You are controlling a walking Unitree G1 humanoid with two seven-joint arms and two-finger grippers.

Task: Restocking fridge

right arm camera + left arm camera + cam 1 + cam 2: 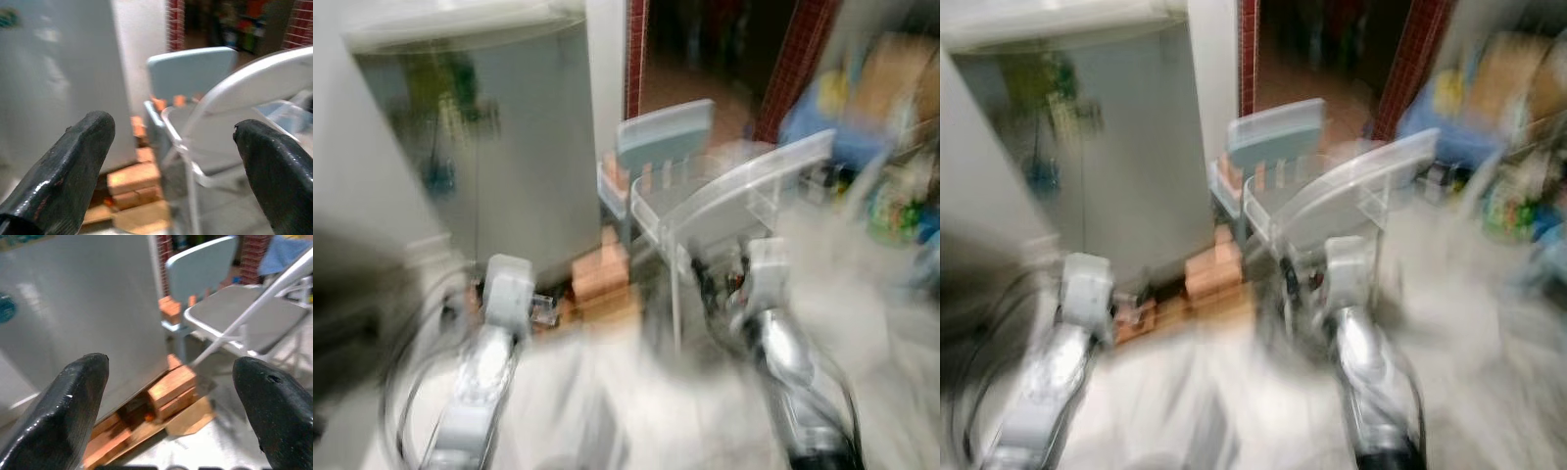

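Head views, heavily blurred: grey fridge [499, 147] ahead on the left, door closed, standing on wood blocks [602, 279]. White folding chair [734, 196] just right of it, pale blue chair [666, 132] behind. Silver arms low in front.

Left wrist view: left tool [171, 396] spread wide, nothing between its fingers [73, 406], aimed at the fridge's lower corner.

Right wrist view: right tool [171, 161] equally wide apart, empty, facing both chairs.
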